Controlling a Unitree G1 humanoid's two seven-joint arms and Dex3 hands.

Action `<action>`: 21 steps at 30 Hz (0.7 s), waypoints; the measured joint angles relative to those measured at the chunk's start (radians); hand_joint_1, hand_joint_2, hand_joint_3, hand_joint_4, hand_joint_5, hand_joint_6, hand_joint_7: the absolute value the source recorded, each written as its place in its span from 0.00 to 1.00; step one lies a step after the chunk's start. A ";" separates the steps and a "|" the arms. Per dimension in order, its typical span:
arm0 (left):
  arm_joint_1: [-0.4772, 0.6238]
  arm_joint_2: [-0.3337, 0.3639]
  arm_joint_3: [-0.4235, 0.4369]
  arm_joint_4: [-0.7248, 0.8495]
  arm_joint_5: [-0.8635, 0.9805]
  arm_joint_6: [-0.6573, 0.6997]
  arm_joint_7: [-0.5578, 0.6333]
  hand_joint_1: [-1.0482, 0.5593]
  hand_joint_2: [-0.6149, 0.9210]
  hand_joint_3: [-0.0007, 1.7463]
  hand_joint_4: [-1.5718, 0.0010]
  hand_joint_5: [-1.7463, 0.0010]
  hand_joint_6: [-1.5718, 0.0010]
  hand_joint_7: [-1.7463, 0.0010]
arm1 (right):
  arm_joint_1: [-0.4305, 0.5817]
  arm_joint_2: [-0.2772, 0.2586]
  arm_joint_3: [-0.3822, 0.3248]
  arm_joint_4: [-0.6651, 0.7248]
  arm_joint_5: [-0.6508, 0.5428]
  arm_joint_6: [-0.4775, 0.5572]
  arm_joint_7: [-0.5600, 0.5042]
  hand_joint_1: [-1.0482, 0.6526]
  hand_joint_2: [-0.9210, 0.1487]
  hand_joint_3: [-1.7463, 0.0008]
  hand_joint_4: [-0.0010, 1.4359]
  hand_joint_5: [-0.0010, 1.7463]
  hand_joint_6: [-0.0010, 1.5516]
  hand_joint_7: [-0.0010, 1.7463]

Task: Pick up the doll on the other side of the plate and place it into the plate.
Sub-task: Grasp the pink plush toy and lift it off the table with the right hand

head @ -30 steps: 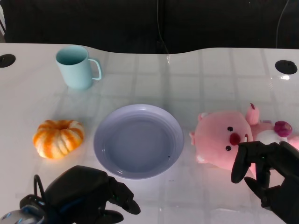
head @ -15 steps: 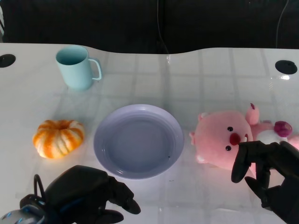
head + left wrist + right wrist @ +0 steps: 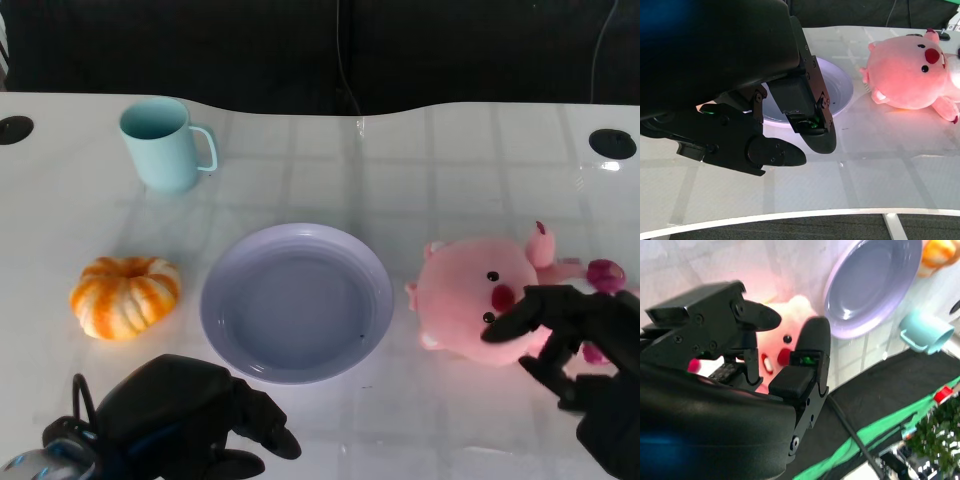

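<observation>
Four objects lie on the table [image 3: 480, 170], described here from its left edge to its right edge. An orange pumpkin [image 3: 125, 295] sits nearest the left edge, with a pale blue mug [image 3: 165, 143] farther back toward the far edge. The left robot hand [image 3: 195, 415] rests low at the near edge, in front of the pumpkin and plate; its fingers are curled inward around nothing. The lavender plate [image 3: 297, 303] sits at the table's centre and holds nothing. The pink doll [image 3: 480, 295] lies on its back just to the right of the plate, close to the rim but apart from it, face up. The right robot hand [image 3: 575, 345] is at the doll's near right side, fingers parted, with one fingertip over the doll's face; whether that fingertip actually touches the plush cannot be told, and no hold is established. Judged from its appearance, the doll is light, soft and compressible, with a fuzzy surface unlikely to slip and no fragile parts. The rounded head is the bulkiest part and offers the best hold: close the fingers across it from opposite sides so that the plush compresses. Thin limbs and ears would probably let the doll dangle and swing during transfer to the plate.
</observation>
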 measured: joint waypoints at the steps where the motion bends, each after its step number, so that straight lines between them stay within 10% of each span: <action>1: 0.000 0.000 0.000 0.000 0.000 0.000 0.000 0.50 1.00 0.15 0.52 0.28 0.30 1.00 | -0.003 0.000 -0.005 0.001 -0.008 0.000 -0.008 0.49 0.02 0.91 0.36 0.33 0.42 0.07; 21: -0.001 -0.016 -0.030 -0.019 0.036 0.040 -0.001 0.50 1.00 0.14 0.51 0.30 0.30 1.00 | -0.057 -0.113 -0.053 -0.006 -0.222 0.192 0.041 0.30 0.02 1.00 0.00 0.15 0.10 0.00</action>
